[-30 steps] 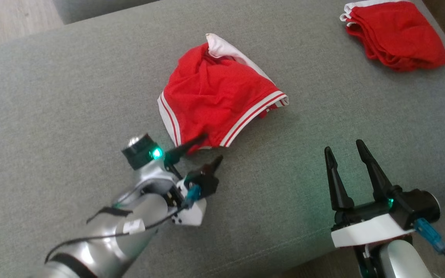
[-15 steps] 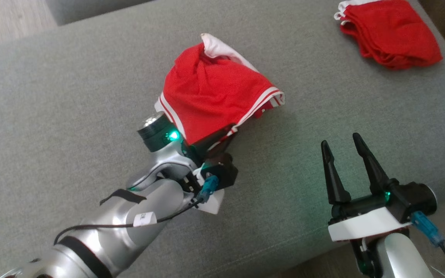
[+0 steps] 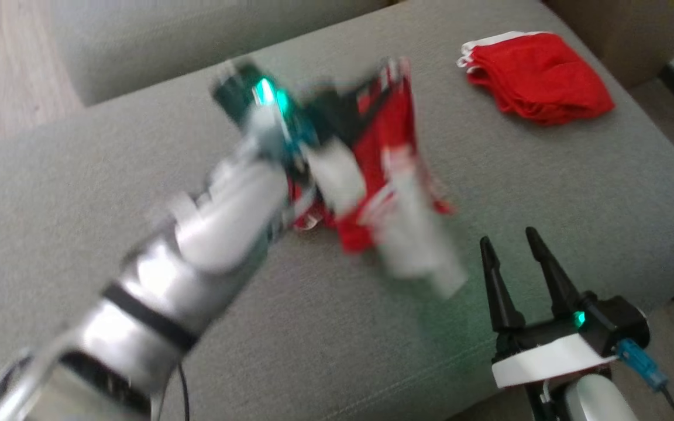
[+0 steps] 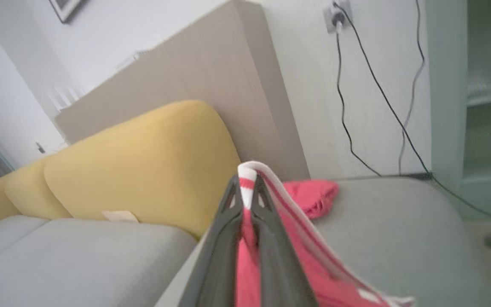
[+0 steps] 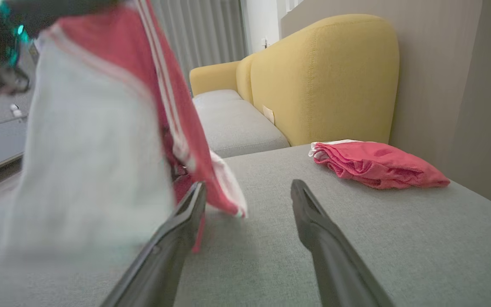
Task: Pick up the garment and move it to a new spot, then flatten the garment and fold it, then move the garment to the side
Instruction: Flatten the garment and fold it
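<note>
The garment (image 3: pixel 384 175) is red shorts with white stripes and a white lining, hanging blurred above the grey cushion (image 3: pixel 79 187). My left gripper (image 3: pixel 360 102) is raised over the cushion's middle and is shut on the garment's striped hem. The left wrist view shows that hem (image 4: pixel 246 179) pinched between the tips of the left gripper (image 4: pixel 245 187), the cloth trailing down. My right gripper (image 3: pixel 506 240) stands open near the cushion's front right edge, empty. In the right wrist view the garment (image 5: pixel 100 140) dangles just left of the right gripper (image 5: pixel 247 189).
A second red garment, folded (image 3: pixel 539 76), lies at the cushion's far right corner. A yellow sofa backrest (image 5: pixel 326 76) and a beige panel (image 4: pixel 237 85) rise behind it. Wooden floor (image 3: pixel 3 70) lies beyond the cushion's left side. Cables (image 4: pixel 356 106) hang on the wall.
My left gripper closed on the garment's near hem and swung up and away, lifting the garment off the cushion. The head camera shifted. The right gripper stayed open.
</note>
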